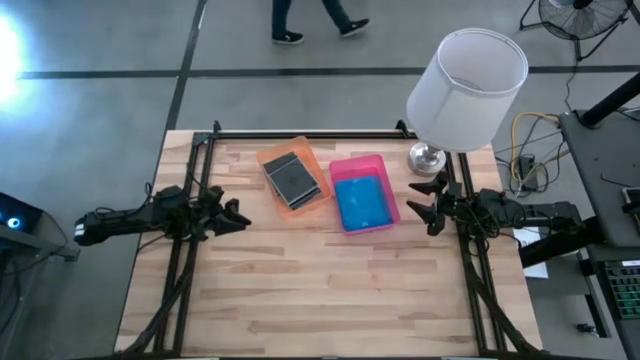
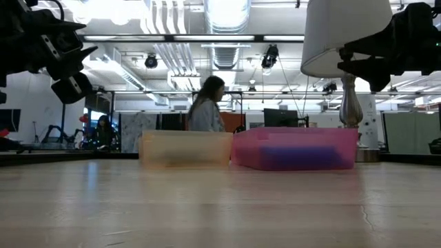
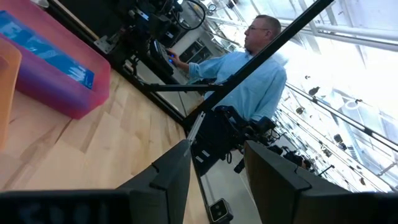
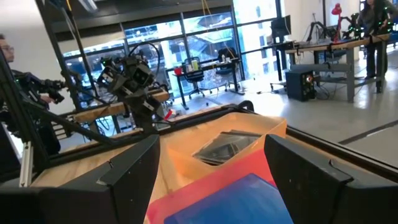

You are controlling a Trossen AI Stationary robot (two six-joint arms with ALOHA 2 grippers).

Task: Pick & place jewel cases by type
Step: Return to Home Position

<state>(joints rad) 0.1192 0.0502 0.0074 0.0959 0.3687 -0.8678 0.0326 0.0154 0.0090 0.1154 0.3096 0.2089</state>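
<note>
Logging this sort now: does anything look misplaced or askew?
Nothing misplaced: dark jewel cases lie in the orange tray, blue jewel cases in the pink tray. Only the dark stack sits a little fanned, edges not lined up.

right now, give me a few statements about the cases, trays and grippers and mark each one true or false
1. The dark jewel cases lie in the orange tray. True.
2. The blue jewel cases lie in the orange tray too. False: they lie in the pink tray.
3. The left gripper is shut on a case. False: its fingers are open with nothing between them, and it is off to the left of both trays.
4. The right gripper is open and holds nothing. True: its fingers stand apart, to the right of the pink tray.
</note>
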